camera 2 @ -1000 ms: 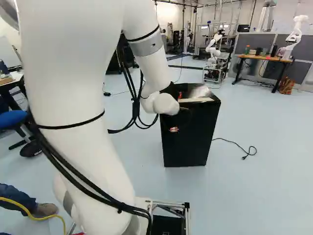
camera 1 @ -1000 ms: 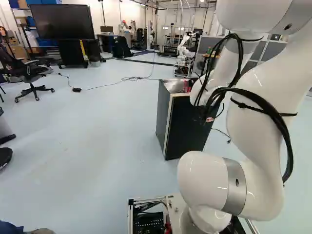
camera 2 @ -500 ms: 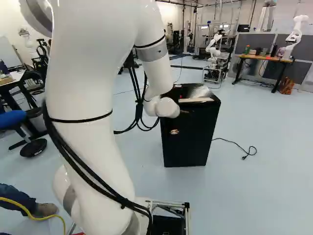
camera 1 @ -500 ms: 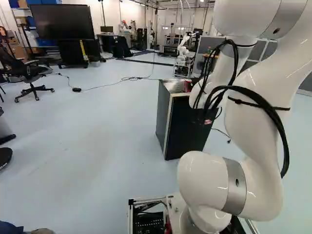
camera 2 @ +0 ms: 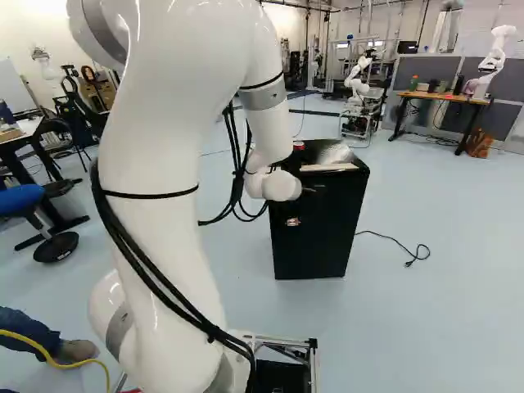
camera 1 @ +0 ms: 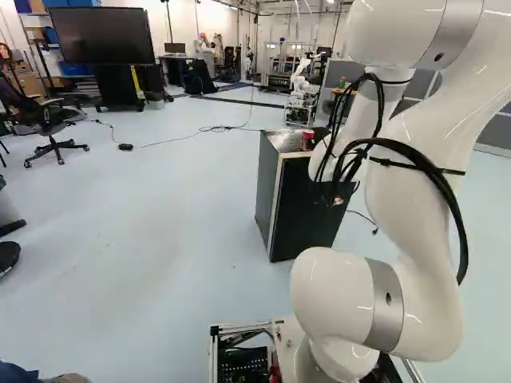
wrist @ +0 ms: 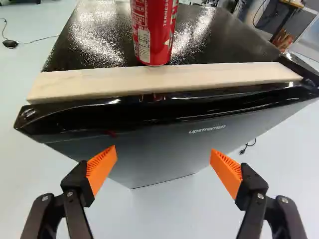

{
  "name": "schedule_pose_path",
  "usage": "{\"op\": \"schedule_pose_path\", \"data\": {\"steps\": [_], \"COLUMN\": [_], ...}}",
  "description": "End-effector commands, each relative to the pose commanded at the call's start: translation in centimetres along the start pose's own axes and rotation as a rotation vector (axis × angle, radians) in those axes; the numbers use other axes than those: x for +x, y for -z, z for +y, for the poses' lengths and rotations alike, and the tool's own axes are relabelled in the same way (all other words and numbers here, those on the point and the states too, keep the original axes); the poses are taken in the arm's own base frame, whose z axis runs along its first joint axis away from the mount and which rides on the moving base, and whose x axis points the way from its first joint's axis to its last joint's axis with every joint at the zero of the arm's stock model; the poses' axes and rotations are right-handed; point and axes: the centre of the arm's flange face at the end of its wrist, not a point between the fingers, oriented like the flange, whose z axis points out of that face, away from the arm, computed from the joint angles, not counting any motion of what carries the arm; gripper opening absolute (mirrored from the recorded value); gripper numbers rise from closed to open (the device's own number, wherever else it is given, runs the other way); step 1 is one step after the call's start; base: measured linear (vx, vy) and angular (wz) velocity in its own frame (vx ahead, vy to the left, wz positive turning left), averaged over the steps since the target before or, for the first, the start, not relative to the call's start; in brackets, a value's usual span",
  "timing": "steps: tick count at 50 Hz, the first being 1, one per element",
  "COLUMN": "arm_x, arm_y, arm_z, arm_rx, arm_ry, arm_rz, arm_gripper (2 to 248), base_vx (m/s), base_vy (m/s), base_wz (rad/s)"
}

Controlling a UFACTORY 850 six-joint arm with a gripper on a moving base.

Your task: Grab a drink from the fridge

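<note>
Fridge top (wrist: 97,42), red can (wrist: 154,35), cropped in wrist view

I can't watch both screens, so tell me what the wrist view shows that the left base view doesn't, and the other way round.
Only the wrist view shows the black gripper's orange pads, standing apart. Only the left base view shows the jointed white arm and a black wheeled office chair. Both show the red drink can on top of the dark, boxy fridge.
</note>
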Motion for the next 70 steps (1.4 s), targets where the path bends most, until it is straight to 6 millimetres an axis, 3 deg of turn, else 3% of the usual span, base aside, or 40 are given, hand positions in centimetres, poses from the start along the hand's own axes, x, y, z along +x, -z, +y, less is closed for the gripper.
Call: {"op": "schedule_pose_path", "data": {"steps": [53, 70], "arm_x": [0.5, -0.7], "arm_y": [-0.7, 1.4], "arm_z": [0.0, 0.0], "arm_rx": [0.004, -0.007], "arm_ry": [0.004, -0.008], "arm_rz": [0.025, 0.010], "arm_gripper": [247, 247], "base_vx": [0.000, 0.000], "base_vy": [0.000, 0.000], "base_wz": [0.000, 0.000]}}
